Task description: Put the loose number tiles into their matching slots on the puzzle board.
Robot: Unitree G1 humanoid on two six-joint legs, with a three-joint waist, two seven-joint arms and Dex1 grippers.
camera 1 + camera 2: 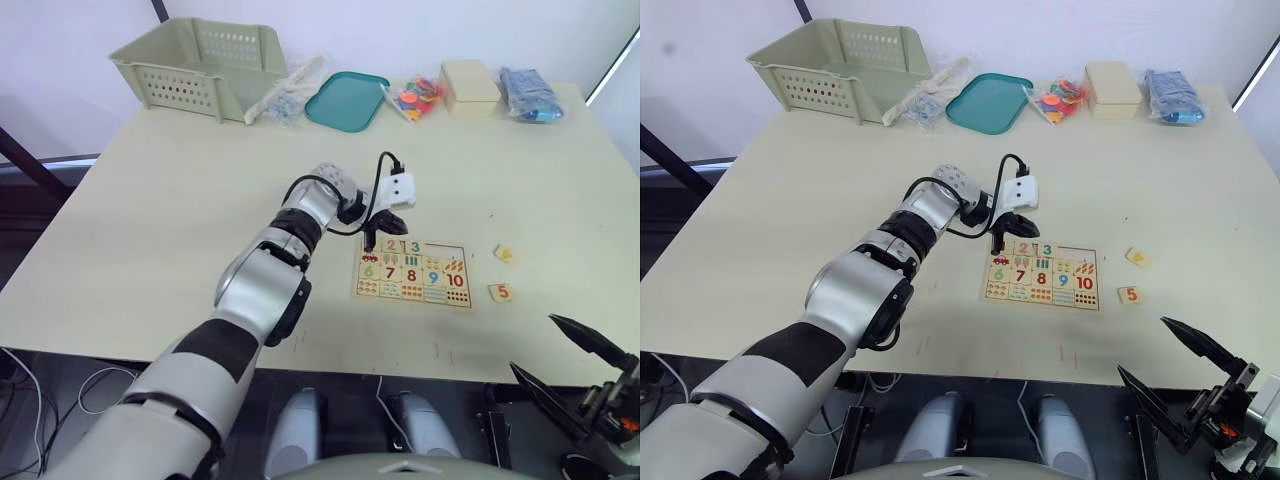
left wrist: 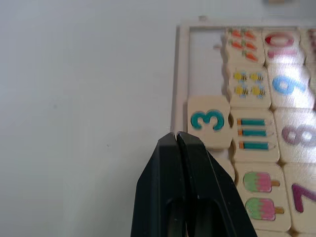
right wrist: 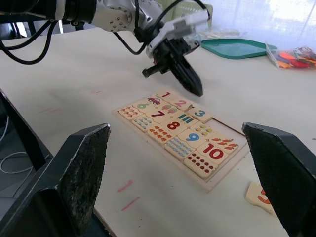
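The puzzle board (image 1: 415, 272) lies flat on the table in front of me. Tiles 1, 2 and 3 (image 2: 207, 121) sit in its top row, and the two slots (image 3: 229, 129) beyond the 3 are empty. My left gripper (image 1: 398, 228) is shut and holds nothing, its tips just above the board's top edge beside the 3. A loose tile 5 (image 1: 501, 292) lies on the table right of the board. Another loose tile (image 1: 504, 253) lies a little farther back, its digit unreadable. My right gripper (image 1: 1143, 346) is open at the table's near right edge.
Along the far edge stand a green basket (image 1: 200, 65), a clear bag of white pieces (image 1: 285, 95), a teal tray (image 1: 346, 100), a bag of colourful pieces (image 1: 420, 97), a beige box (image 1: 470, 82) and a blue bag (image 1: 530, 95).
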